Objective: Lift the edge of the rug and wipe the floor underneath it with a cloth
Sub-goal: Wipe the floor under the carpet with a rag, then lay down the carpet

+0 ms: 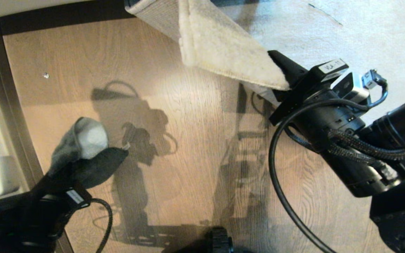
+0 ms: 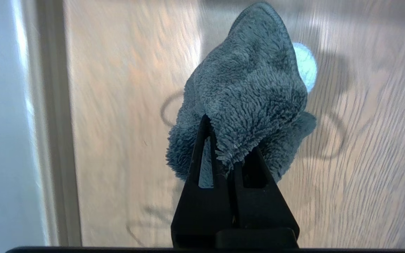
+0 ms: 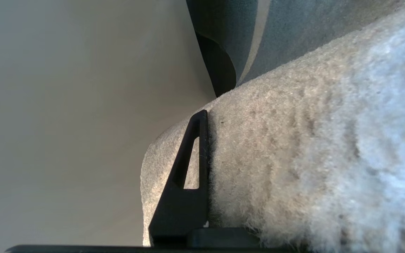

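Now we have the floor (image 1: 174, 116) lying open across most of the head view, warm brown planks bounded by a dark skirting strip (image 1: 2, 105) on the robot's left. Over it, at the far side, the rug edge (image 1: 223, 49) is folded up and back, pale pile toward us and the beige woven backing showing on the turned flap. Our right gripper (image 1: 280, 78) is clamped on that lifted border; in the right wrist view one black finger (image 3: 195, 154) presses flat against the pile, the other hidden behind the rug. Our left gripper (image 1: 83, 165) sits low on the robot's left, near the skirting, pinched tight on the cloth (image 1: 86, 140), which bunches up beyond the fingertips and, by our reading, hangs above the planks, not on them.

To do this step well, we judge the right arm should keep the flap high and steady so it cannot sag into the wiping path. The left should bring the cloth down until its soft bulk, not the fingertips, meets the wood, then sweep under the raised flap in overlapping passes. A small pale speck (image 1: 46, 75) lies on the planks near the skirting, well apart from the cloth, and is worth a pass too.
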Motion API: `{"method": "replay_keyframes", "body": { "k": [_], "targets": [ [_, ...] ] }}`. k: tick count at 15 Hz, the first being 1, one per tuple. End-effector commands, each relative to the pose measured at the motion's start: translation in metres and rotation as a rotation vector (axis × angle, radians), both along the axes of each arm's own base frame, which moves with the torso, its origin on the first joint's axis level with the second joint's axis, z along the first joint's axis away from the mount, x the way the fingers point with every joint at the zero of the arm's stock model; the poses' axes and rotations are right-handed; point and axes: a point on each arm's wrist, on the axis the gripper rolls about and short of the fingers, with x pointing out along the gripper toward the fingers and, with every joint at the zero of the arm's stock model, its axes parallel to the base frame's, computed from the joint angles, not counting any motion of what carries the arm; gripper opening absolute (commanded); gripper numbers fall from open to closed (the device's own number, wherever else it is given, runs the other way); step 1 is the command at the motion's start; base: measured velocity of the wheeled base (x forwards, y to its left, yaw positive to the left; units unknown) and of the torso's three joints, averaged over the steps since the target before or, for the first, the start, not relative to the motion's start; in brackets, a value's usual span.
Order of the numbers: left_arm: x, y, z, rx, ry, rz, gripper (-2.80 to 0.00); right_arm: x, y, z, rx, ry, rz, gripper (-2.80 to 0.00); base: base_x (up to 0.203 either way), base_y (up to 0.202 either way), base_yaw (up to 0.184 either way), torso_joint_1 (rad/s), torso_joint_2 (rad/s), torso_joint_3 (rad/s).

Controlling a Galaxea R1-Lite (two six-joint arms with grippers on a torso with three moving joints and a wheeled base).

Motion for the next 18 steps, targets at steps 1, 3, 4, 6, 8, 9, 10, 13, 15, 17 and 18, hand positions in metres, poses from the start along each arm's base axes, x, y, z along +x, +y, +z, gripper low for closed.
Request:
{"method": "replay_keyframes", "body": {
  "k": [1, 3, 4, 6, 8, 9, 10, 13, 15, 17, 18],
  "targets": [
    [-0.029, 0.029, 0.020, -0.039, -0.086, -0.003, -2.80, -0.002, -0.002, 0.004, 0.036, -0.027, 0.004, -2.80, 0.000, 0.000, 0.000, 0.000, 0.00, 0.000],
    [-0.045, 0.044, 0.018, 0.011, -0.069, -0.047, -2.80, -0.002, -0.002, 0.003, 0.035, -0.026, 0.004, -2.80, 0.000, 0.000, 0.000, 0.000, 0.00, 0.000],
    [-0.053, 0.052, 0.015, 0.040, -0.056, -0.082, -2.80, -0.002, -0.002, 0.003, 0.035, -0.026, 0.004, -2.80, 0.000, 0.000, 0.000, 0.000, 0.00, 0.000],
    [-0.067, 0.065, 0.006, 0.095, -0.025, -0.159, -2.80, -0.002, -0.002, 0.004, 0.036, -0.027, 0.004, -2.80, 0.000, 0.000, 0.000, 0.000, 0.00, 0.000],
    [-0.080, 0.076, -0.006, 0.145, 0.006, -0.254, -2.80, -0.003, -0.003, 0.004, 0.036, -0.027, 0.004, -2.80, 0.000, 0.000, 0.000, 0.000, 0.00, 0.000],
    [-0.085, 0.079, -0.012, 0.163, 0.015, -0.308, -2.80, -0.003, -0.003, 0.003, 0.034, -0.025, 0.004, -2.80, 0.000, 0.000, 0.000, 0.000, 0.00, 0.000],
    [-0.090, 0.083, -0.017, 0.180, 0.023, -0.368, -2.80, -0.004, -0.004, 0.002, 0.032, -0.023, 0.004, -2.80, 0.000, 0.000, 0.000, 0.000, 0.00, 0.000],
    [-0.103, 0.093, -0.035, 0.219, 0.044, -0.533, -2.80, -0.004, -0.004, 0.000, 0.025, -0.017, 0.005, -2.80, 0.000, 0.000, 0.000, 0.000, 0.00, 0.000],
    [-0.108, 0.094, -0.046, 0.244, 0.086, -0.650, -2.80, -0.004, -0.004, 0.000, 0.025, -0.017, 0.005, -2.80, 0.000, 0.000, 0.000, 0.000, 0.00, 0.000],
    [-0.109, 0.092, -0.052, 0.249, 0.128, -0.771, -2.80, -0.004, -0.004, 0.000, 0.025, -0.017, 0.005, -2.80, 0.000, 0.000, 0.000, 0.000, 0.00, 0.000],
    [-0.110, 0.091, -0.055, 0.236, 0.159, -0.833, -2.80, -0.004, -0.004, 0.000, 0.025, -0.016, 0.005, -2.80, 0.000, 0.000, 0.000, 0.000, 0.00, 0.000]
  ]
}}
